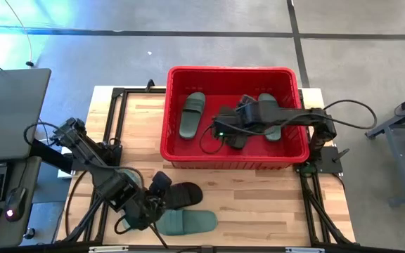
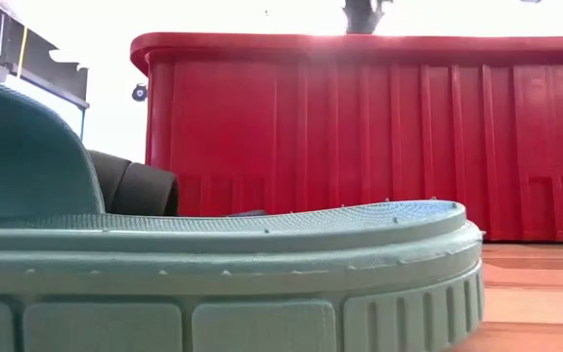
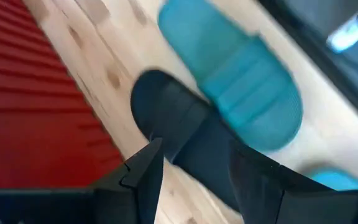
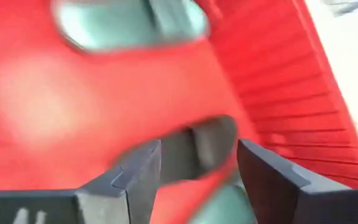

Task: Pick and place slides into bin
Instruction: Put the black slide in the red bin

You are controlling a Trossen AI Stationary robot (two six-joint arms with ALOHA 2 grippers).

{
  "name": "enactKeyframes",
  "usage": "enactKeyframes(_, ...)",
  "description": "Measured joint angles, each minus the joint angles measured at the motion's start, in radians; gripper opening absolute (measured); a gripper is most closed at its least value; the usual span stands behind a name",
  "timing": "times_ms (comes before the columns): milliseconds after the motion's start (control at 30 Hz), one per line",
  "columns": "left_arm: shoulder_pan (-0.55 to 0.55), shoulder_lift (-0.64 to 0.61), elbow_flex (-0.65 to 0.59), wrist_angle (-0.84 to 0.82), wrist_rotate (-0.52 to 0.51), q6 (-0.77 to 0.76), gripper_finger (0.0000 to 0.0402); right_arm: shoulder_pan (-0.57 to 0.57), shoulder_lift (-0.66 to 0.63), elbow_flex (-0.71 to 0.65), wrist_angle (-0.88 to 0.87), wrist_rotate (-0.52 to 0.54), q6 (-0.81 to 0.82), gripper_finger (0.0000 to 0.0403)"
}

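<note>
red bin (image 1: 235,156): i count two green slides (image 1: 193,114) inside, my right claw (image 4: 197,165) open above a black slide (image 4: 197,146). tabletop (image 1: 259,200): left claw (image 3: 194,165) open astride another black slide (image 3: 185,134).

In the low view a sage slide (image 2: 213,274) lies so close that the picture's edges cut off its toe end and sole, and it hides all but a dark strap of the black slide (image 2: 135,186) and the foot of the red bin (image 2: 360,137), whose inside cannot be seen from here. From above, the right arm covers part of the green slide (image 1: 269,116) and most of the dark slide (image 1: 235,137) in the bin. The right wrist view is smeared, so the right gripper (image 4: 197,168) shows only vague shapes past its spread fingers.
</note>
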Motion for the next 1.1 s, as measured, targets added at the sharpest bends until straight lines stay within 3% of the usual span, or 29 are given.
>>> enactKeyframes(167, 0.000, 0.106, 0.000, -0.004, -0.061, 0.001, 0.0161, 0.093, -0.002, 0.210, 0.040, -0.147, 0.167, 0.0190)
enactKeyframes(333, 0.000, 0.244, 0.000, -0.038, -0.174, 0.022, 0.0161, 0.210, -0.001, 0.300, 0.104, -0.240, 0.198, 0.0182)
enactKeyframes(733, 0.006, 0.448, 0.000, -0.039, -0.229, 0.036, 0.0161, 0.460, 0.004, 0.307, 0.156, -0.086, 0.256, 0.0162)
enactKeyframes(933, 0.035, 0.489, -0.001, 0.038, -0.342, 0.014, 0.0161, 0.517, 0.004, 0.307, 0.189, -0.073, 0.255, 0.0148)
enactKeyframes(1100, 0.108, 0.488, 0.000, 0.107, -0.329, 0.042, 0.0154, 0.537, 0.004, 0.307, 0.214, -0.037, 0.251, 0.0140)
